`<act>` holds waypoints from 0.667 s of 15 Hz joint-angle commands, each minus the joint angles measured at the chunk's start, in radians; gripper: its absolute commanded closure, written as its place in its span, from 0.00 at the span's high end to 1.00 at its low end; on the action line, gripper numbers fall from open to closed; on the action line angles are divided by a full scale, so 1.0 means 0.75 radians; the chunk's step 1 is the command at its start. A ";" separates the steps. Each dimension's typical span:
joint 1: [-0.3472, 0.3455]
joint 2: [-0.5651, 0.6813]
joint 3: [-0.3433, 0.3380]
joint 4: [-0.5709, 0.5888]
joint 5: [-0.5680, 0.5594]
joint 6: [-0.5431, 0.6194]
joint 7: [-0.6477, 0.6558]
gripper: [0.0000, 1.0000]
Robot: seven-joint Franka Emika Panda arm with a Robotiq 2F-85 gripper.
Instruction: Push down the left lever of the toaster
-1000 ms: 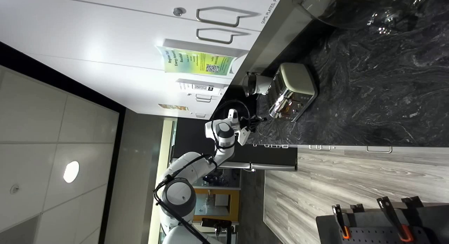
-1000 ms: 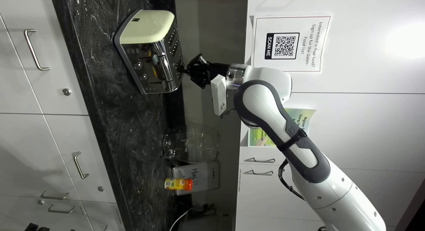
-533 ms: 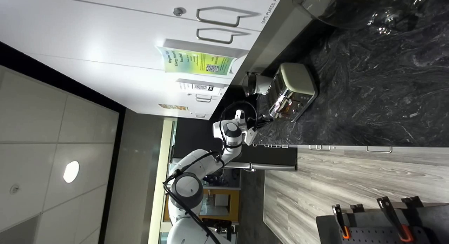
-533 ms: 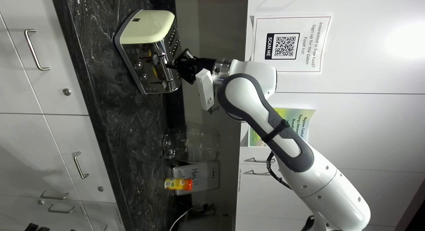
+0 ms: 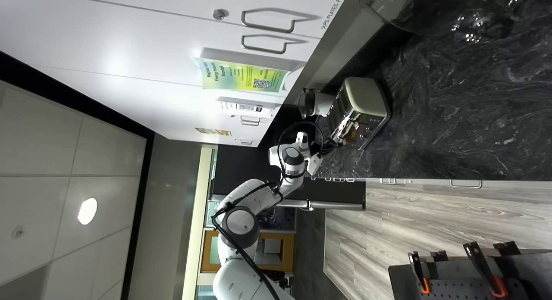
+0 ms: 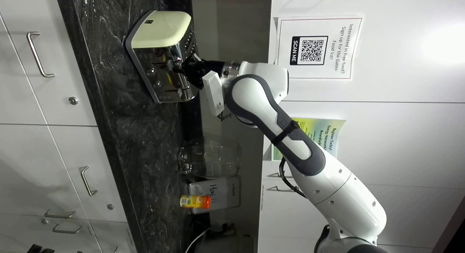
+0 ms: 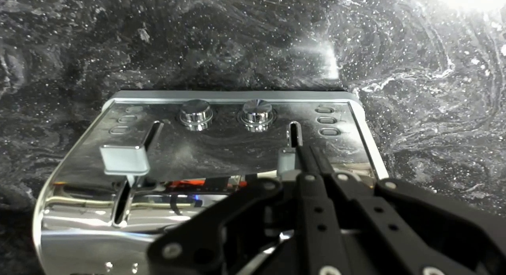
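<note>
The toaster stands on the dark counter, with a pale cream side and a chrome front, in both exterior views [image 5: 366,97] [image 6: 160,29] and the wrist view [image 7: 221,148]. Its front has two levers. The toaster's left lever [image 7: 286,160], on the right in the wrist view, is partly hidden by my gripper; it also shows in an exterior view [image 6: 170,65]. The right lever [image 7: 124,160] stands apart from the gripper. My gripper [image 7: 312,148] is shut and empty, its fingertips [image 6: 176,68] right beside the left lever. I cannot tell whether they touch it.
Two chrome knobs [image 7: 196,111] sit between the lever slots. A clear glass container [image 6: 214,156] and a yellow bottle [image 6: 195,201] stand further along the counter [image 5: 465,119]. White cabinets [image 6: 363,136] hang above. A white appliance [image 5: 323,104] stands behind the toaster.
My gripper has moved down and forward from above the toaster's top to its front, beside the left lever. It has stayed shut. The toaster has not moved.
</note>
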 commanded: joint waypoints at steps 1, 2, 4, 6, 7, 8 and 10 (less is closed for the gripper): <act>0.020 0.077 -0.027 0.092 0.027 0.015 0.023 0.00; 0.020 0.091 -0.029 0.108 0.030 0.014 0.022 0.00; 0.022 0.122 -0.034 0.140 0.034 0.010 0.022 0.00; 0.020 0.151 -0.036 0.168 0.043 -0.001 0.018 0.00; 0.020 0.167 -0.037 0.183 0.048 -0.012 0.017 0.00; 0.018 0.182 -0.038 0.196 0.054 -0.019 0.014 0.00; 0.012 0.213 -0.034 0.220 0.071 -0.033 0.005 0.00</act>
